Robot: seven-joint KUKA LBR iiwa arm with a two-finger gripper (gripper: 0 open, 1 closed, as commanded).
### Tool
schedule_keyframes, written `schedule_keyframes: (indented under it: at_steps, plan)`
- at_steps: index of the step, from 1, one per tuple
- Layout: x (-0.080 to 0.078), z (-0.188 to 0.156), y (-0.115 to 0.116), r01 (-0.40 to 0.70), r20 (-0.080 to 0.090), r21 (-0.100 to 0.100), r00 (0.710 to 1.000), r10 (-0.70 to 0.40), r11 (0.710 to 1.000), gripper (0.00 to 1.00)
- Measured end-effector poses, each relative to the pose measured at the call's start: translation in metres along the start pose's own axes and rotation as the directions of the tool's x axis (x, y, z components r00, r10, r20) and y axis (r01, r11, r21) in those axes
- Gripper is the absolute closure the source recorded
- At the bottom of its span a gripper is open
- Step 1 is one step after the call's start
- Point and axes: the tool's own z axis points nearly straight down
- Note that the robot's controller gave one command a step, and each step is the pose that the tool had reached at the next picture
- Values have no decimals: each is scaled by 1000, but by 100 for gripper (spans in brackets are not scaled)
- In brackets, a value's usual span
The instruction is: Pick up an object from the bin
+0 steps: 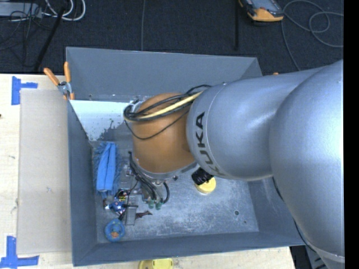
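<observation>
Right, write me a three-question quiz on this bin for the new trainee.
1. Multiple choice: what colour is the long thing lying along the left side of the bin? A) red B) blue C) green
2. True or false: in the camera view, the yellow round thing lies to the left of the gripper.
3. Fill in: the small blue ring lies near the bin's lower-____ corner in the camera view.

Key: 1 B; 2 false, it lies to the gripper's right; 3 left.
</observation>
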Motion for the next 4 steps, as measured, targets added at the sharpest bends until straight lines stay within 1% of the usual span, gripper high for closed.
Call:
schedule_keyframes:
  at_steps: [1,2,3,4]
  plan:
    - [-9,41,11,5,-3,1,1000,-5,1000,0]
    - [-2,73,18,-276,-2,1,961,276,961,0]
    - [4,83,17,295,23,-8,955,-295,955,100]
    - [5,83,17,322,27,-8,946,-322,947,100]
